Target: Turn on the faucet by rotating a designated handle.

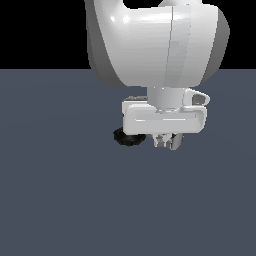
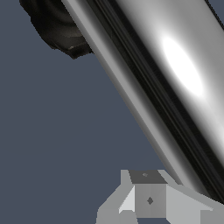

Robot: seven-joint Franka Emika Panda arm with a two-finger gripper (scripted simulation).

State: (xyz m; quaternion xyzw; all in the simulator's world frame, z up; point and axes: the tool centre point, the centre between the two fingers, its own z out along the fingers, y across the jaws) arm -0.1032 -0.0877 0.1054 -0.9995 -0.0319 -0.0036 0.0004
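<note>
The white robot hand (image 1: 167, 141) hangs low over the dark grey desk (image 1: 60, 200) — whether open or closed, I cannot tell. The black ribbed faucet base (image 1: 127, 137) sits at its nine o'clock; the grey metallic cylinder handle (image 2: 175, 83) lies close beside one finger (image 2: 148, 197).

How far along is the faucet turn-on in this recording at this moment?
Done: the white robot gripper is lowered beside the black ribbed faucet base. In hand: the wrist view shows the grey metallic cylinder handle very close, running past one grey fingertip, though contact can't be confirmed. Left: rotating the handle; nothing here shows whether it has turned at all.
</note>
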